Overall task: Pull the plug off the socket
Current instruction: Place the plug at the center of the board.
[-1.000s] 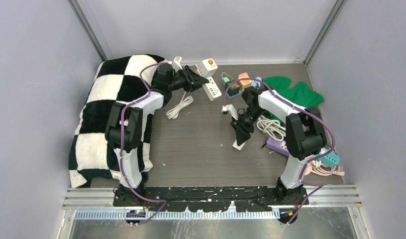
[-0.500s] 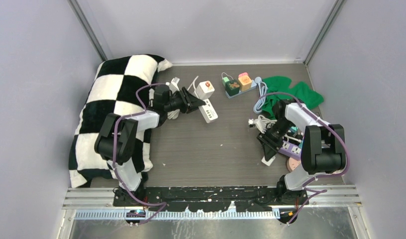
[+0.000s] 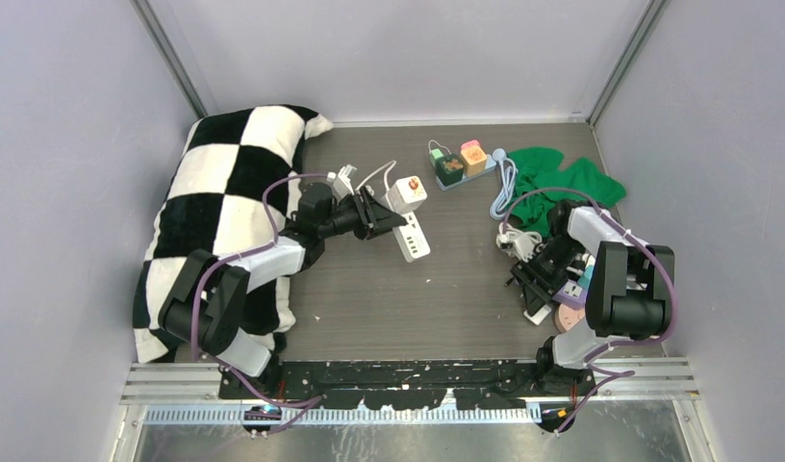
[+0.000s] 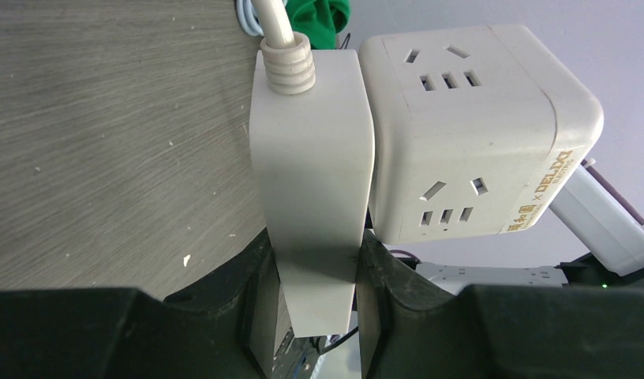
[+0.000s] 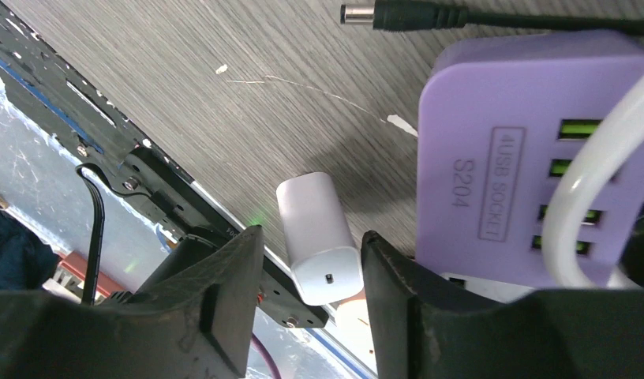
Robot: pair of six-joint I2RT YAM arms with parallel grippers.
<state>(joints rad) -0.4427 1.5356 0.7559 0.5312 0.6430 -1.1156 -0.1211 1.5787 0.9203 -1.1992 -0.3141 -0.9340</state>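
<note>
Top: left gripper (image 3: 384, 217) grips strip (image 3: 413, 239) left of table centre; right gripper (image 3: 534, 291) by right edge, over plug (image 3: 537, 313). Left wrist: 2 fingers (image 4: 260, 316) clamped on strip end, cube (image 4: 469, 134) alongside. Right wrist: jaws apart around plug lying loose beside purple socket (image 5: 524, 158); pull looks done, next lift clear.

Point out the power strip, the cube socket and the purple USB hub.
power strip (image 4: 311, 181): left wrist view, middle of its side.
cube socket (image 4: 477, 134): left wrist view, between its outlet groups.
purple USB hub (image 5: 524, 95): right wrist view, bare face above the label.
</note>
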